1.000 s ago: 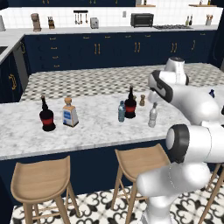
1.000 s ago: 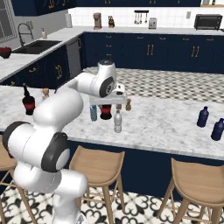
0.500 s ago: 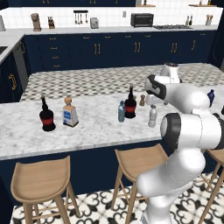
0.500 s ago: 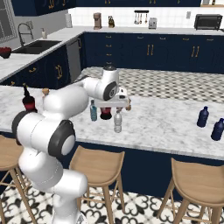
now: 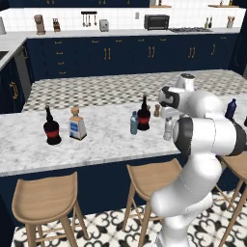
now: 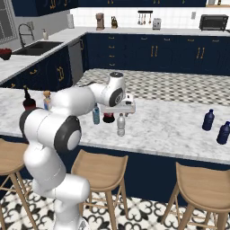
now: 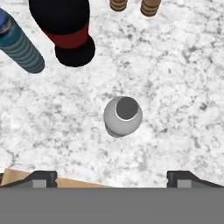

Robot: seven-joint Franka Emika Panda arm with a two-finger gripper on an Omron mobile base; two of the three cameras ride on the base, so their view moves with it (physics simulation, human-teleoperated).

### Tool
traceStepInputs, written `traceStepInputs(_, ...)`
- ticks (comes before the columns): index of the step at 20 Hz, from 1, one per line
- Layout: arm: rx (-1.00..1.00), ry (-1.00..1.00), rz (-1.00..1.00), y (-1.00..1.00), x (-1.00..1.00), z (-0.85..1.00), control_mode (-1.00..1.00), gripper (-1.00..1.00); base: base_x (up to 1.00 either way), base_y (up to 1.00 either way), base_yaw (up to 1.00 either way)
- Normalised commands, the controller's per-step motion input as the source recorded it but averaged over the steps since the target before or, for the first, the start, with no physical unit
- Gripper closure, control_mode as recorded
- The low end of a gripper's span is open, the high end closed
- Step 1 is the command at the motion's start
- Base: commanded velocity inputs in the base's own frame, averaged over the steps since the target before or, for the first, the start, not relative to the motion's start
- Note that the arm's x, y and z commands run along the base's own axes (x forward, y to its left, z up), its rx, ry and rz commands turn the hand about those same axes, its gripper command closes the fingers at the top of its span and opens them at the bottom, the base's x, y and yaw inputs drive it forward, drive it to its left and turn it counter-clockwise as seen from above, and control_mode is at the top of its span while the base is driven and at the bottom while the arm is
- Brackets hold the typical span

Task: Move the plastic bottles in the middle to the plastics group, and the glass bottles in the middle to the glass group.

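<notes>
The pale whitish-grey plastic bottle (image 7: 123,116) stood upright on the marble counter (image 7: 175,78), seen from straight above in the hand view with its round cap almost centred, a little toward the top of the space between the two finger tips. The gripper (image 7: 112,177) hung above it with its jaws spread wide and nothing held; in the right base view the hand (image 6: 122,106) sat directly over this bottle (image 6: 120,124). Just beside it stood the teal-blue plastic bottle (image 5: 134,122) and the black red-banded glass bottle (image 5: 143,114), touching or nearly so, with two small brown shakers (image 7: 134,5) behind. The plastics group, dark navy bottles (image 6: 208,120), waited well apart toward the counter's right end, and the glass group, a twin black bottle (image 5: 51,127) and a square clear bottle (image 5: 76,125), toward the left. By the look of it, the step in hand was the approach to the grey bottle; the next move called for a straight descent, keeping clear of the teal neighbour, then closing on the body below the cap
</notes>
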Motion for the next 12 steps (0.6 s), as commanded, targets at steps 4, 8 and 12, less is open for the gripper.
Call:
traceStepInputs(4, 0.00, 0.07, 0.00, 0.01, 0.35, -0.18, -1.00, -1.00, 0.00, 0.00, 0.00)
traceStepInputs(8, 0.00, 0.10, -0.01, 0.00, 0.28, -0.22, -1.00, -1.00, 0.00, 0.00, 0.00)
traceStepInputs(12, 0.00, 0.05, 0.00, -0.03, 0.27, -0.17, -1.00, -1.00, 0.00, 0.00, 0.00)
